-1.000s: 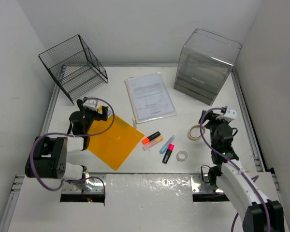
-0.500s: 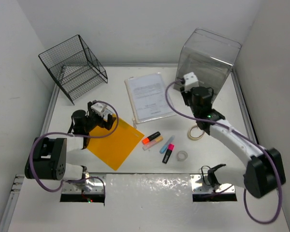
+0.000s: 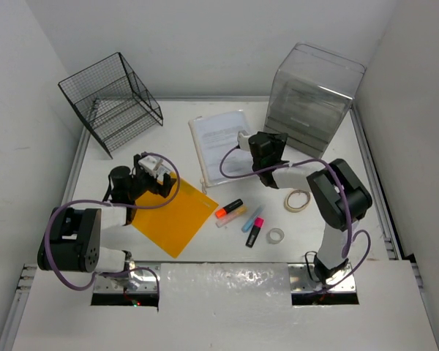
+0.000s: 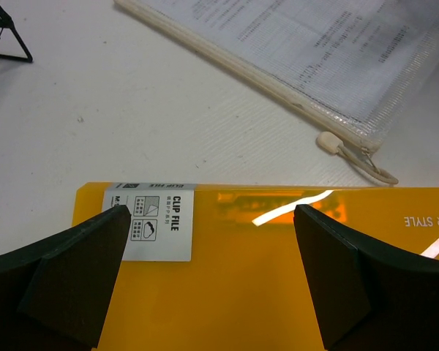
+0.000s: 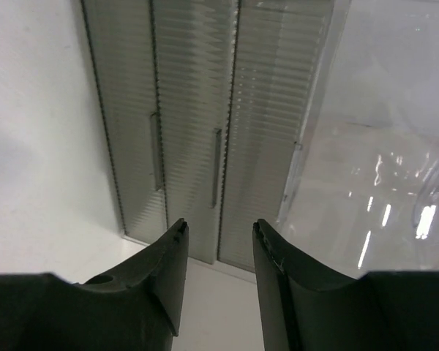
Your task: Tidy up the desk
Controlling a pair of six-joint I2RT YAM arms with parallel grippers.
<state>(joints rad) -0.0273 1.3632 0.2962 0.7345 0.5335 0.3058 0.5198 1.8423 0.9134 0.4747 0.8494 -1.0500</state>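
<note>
The white desk (image 3: pixel 177 126) carries scattered stationery. An orange clip file (image 3: pixel 174 210) lies at the front left. My left gripper (image 3: pixel 152 178) hovers over its far corner, open and empty. In the left wrist view the jaws (image 4: pixel 211 212) stand wide apart above the file (image 4: pixel 227 278) and its white label (image 4: pixel 150 227). My right gripper (image 3: pixel 272 145) is between a mesh document pouch (image 3: pixel 225 146) and the clear drawer box (image 3: pixel 312 99). It is open and empty. In the right wrist view it (image 5: pixel 219 225) faces the box's drawer fronts (image 5: pixel 197 131) a short way off.
A black wire rack (image 3: pixel 113 102) stands at the back left. Several highlighters (image 3: pixel 238 218) lie at front centre, with a tape ring (image 3: pixel 298 200) and a smaller roll (image 3: pixel 276 235) to their right. The pouch's zip pull (image 4: pixel 351 155) lies just beyond the file.
My right arm swung from the right edge up to the drawer box, then left and down toward the pouch. My left gripper shifted slightly right over the file, then stayed.
</note>
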